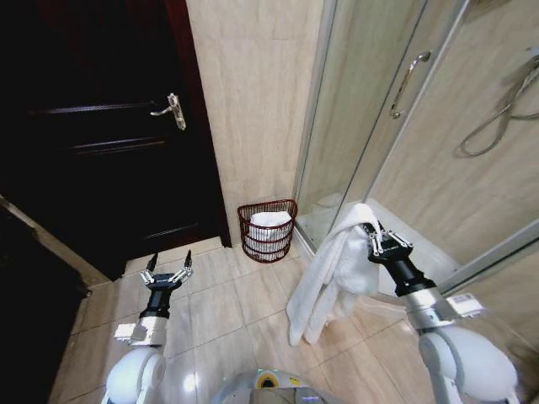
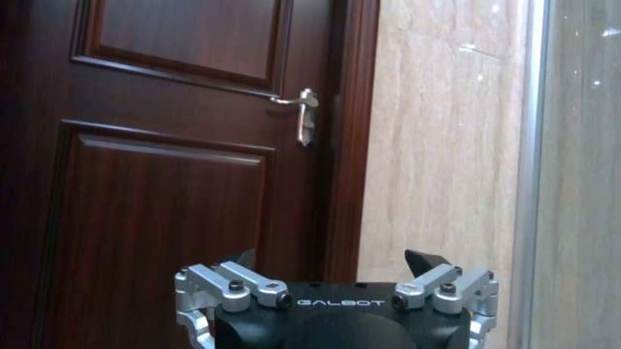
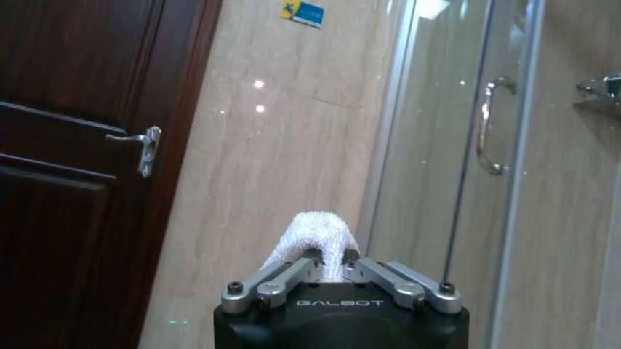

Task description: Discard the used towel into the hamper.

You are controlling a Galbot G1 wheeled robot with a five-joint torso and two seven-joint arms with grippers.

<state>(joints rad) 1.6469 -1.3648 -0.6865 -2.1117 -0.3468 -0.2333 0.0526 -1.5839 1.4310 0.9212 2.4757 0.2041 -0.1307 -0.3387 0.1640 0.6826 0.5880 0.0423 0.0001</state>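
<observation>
A white towel [image 1: 328, 278] hangs in long folds from my right gripper [image 1: 370, 230], which is shut on its top end; a bunched tip of the towel [image 3: 313, 236] pokes up between the fingers in the right wrist view. The hamper [image 1: 268, 230], a small round reddish-brown wire basket, stands on the floor against the beige wall, ahead and to the left of the towel, with white cloth inside it. My left gripper [image 1: 168, 271] is held low on the left, open and holding nothing, its fingertips [image 2: 424, 261] pointing at the dark door.
A dark wooden door [image 1: 101, 126] with a metal handle [image 1: 173, 109] fills the left. A glass shower enclosure [image 1: 396, 109] with a door handle [image 1: 408, 82] stands on the right, its raised sill [image 1: 404, 227] behind the towel. Tiled floor [image 1: 227, 311] lies between the arms.
</observation>
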